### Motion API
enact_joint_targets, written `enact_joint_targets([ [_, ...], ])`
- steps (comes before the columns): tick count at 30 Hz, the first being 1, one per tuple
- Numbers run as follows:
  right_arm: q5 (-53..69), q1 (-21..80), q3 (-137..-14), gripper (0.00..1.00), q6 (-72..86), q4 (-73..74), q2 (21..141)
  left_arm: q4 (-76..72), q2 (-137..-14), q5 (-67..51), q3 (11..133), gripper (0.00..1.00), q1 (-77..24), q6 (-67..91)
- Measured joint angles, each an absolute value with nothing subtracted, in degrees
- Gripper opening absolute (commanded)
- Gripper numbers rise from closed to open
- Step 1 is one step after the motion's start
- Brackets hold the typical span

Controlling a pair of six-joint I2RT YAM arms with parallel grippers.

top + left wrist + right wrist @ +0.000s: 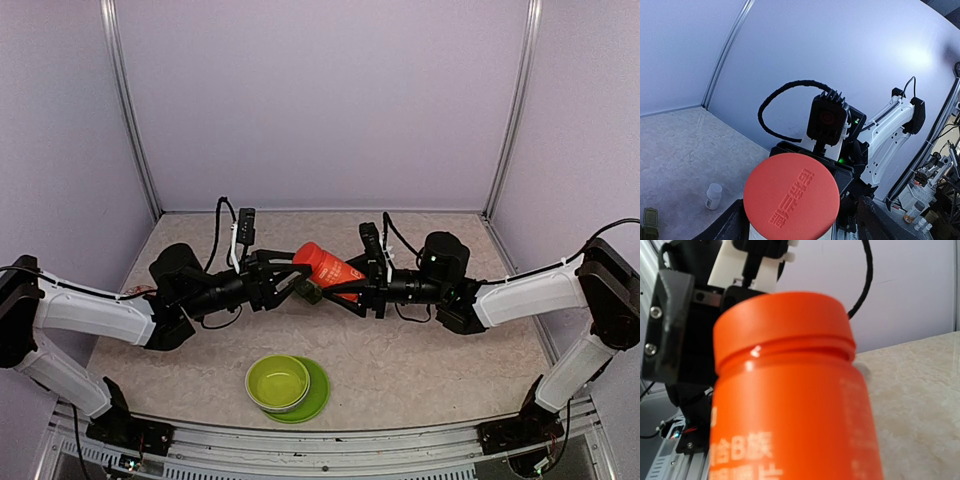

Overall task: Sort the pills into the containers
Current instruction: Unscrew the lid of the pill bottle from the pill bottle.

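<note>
1. Nearest the arm bases I see a lime-green bowl (277,380) seated on a matching plate (318,393). Both rest on the table (440,350) near its front edge, well apart from the grippers.

2. Further in, at mid-table, both arms reach inward and meet. The right gripper (340,283) is clamped on the body of the orange-red bottle (330,268) and holds it off the table, tilted, with the cap end pointing towards the left arm. The right wrist view is filled by the bottle body and its grooved neck; pale printed characters run across the body.

3. The left gripper (297,278) sits at the cap end of the bottle. In the left wrist view the round cap (791,197), embossed with characters, faces the camera, with one dark finger (732,225) on either side of it. I cannot tell whether these fingers press the cap or stand clear of it.

4. The containers (649,222) lie on the table at the lower left edge of the left wrist view: a dark green box, mostly cut off by the frame. A small white bottle (713,196) stands upright near it, not touching. In the overhead view a dark green patch shows just beneath the held bottle, between the two grippers, largely hidden.

5. Farthest off is the pale back wall (320,100), framed by metal corner posts
</note>
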State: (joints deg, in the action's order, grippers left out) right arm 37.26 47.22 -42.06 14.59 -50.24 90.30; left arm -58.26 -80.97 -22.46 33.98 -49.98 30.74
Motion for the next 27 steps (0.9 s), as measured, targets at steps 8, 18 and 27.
enact_joint_targets([
  [8,37.3,47.2,-42.1,0.33,14.6,-50.1,90.3,-57.3,-81.0,-22.2,34.9,0.73,-50.1,29.7],
  [18,37.3,47.2,-42.1,0.33,14.6,-49.4,90.3,-54.0,-81.0,-20.3,36.2,0.62,-50.3,28.8],
  [27,37.3,47.1,-42.1,0.34,14.6,-48.9,90.3,-51.5,-81.2,-18.9,37.1,0.52,-50.5,27.9],
])
